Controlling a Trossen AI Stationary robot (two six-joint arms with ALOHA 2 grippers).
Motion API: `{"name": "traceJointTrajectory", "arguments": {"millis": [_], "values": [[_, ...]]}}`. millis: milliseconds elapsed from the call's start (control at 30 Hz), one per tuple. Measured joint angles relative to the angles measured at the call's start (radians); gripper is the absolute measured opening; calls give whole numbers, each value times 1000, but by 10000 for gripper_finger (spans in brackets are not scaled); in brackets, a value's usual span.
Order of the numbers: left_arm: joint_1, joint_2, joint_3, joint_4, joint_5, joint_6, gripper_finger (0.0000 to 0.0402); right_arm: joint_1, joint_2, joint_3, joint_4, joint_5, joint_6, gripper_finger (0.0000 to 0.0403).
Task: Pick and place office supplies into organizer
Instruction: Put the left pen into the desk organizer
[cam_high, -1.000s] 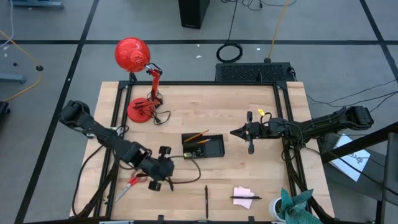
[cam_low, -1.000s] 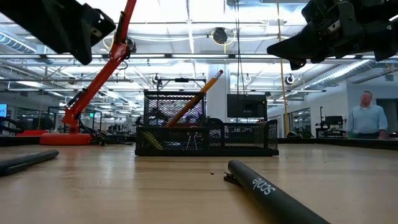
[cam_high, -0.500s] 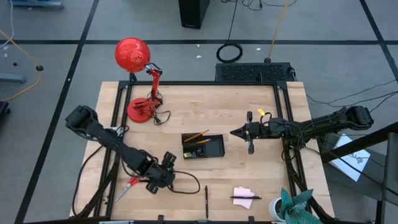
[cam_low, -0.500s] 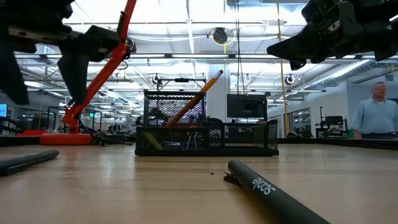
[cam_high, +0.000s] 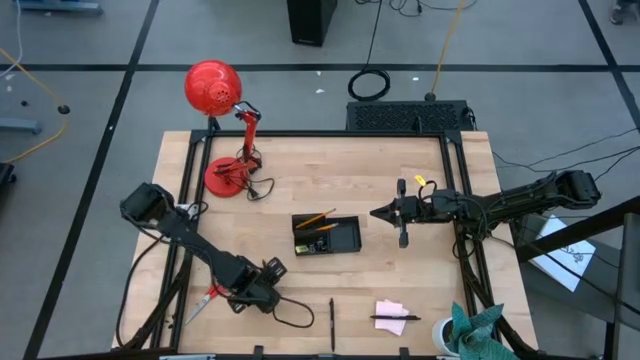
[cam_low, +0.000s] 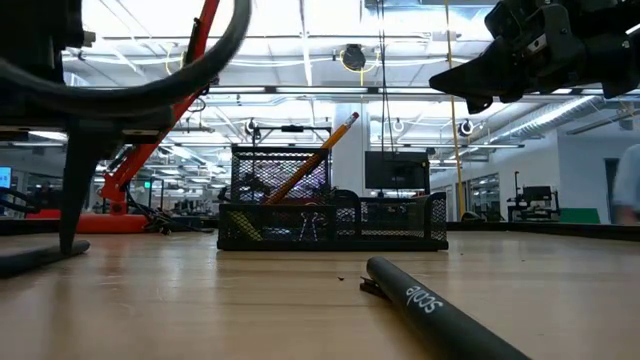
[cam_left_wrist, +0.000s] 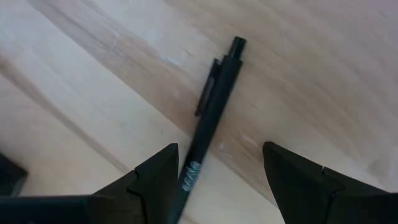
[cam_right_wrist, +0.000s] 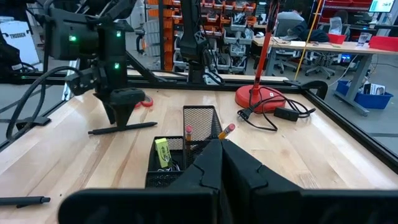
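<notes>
Left gripper (cam_left_wrist: 214, 180) low over table (cam_high: 400, 270), near-left of mesh organizer (cam_high: 327, 236), fingers spread wide astride black pen (cam_left_wrist: 211, 115). Pen flat on wood, not yet gripped.

Right gripper (cam_high: 378, 213) just right of organizer, fingers closed, empty, waiting.

Risks: pen lies skewed between fingers, so closing may roll it or pinch clip end only; fingertips may scrape wood. Red-handled scissors (cam_high: 205, 297) just beside gripper, could get nudged.

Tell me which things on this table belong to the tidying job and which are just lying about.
Part of the job:
- organizer, with pencils in it
- pen between the left gripper's open jaws
- scissors
- second pen
- sticky-note pad, a pen across it

Just lying about:
- red desk lamp
- teal cloth at the table's corner
</notes>
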Motion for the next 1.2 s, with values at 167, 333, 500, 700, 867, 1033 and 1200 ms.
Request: {"name": "traceJointTrajectory", "arguments": {"millis": [167,333,500,700,867,1033,1200], "values": [[20,2,1,-2,2,12,239,0,0,0,-2,0,0,0],[35,3,-1,23,11,49,228,0,0,0,-2,0,0,0],[49,6,-2,79,55,50,168,0,0,0,-2,0,0,0],[47,30,1,96,95,33,100,0,0,0,-1,0,0,0],[48,55,2,112,93,-45,55,0,0,0,-2,0,0,0],[51,55,0,166,91,-141,26,0,0,0,-1,0,0,0],[52,58,-1,282,94,-215,23,0,0,0,-1,0,0,0]]}}
